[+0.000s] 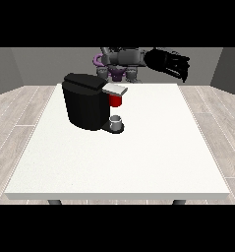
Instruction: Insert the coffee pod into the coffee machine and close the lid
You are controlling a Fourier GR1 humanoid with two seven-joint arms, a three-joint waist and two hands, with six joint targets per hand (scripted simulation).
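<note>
From my seat, the coffee machine stands on the worktop with a red part, which I take for the coffee pod, under its grey lid, a small cup below. The hand at the view's right hangs up behind the machine, well off toward the view's right, fingers curled, holding nothing. I see no other hand. The lid looks down to me, though I cannot be sure.

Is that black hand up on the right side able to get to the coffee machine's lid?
Probably yes. The hand at the view's right hangs in the air above the table's far edge, and nothing stands between it and the coffee machine's grey lid. It must travel sideways across, though.
</note>
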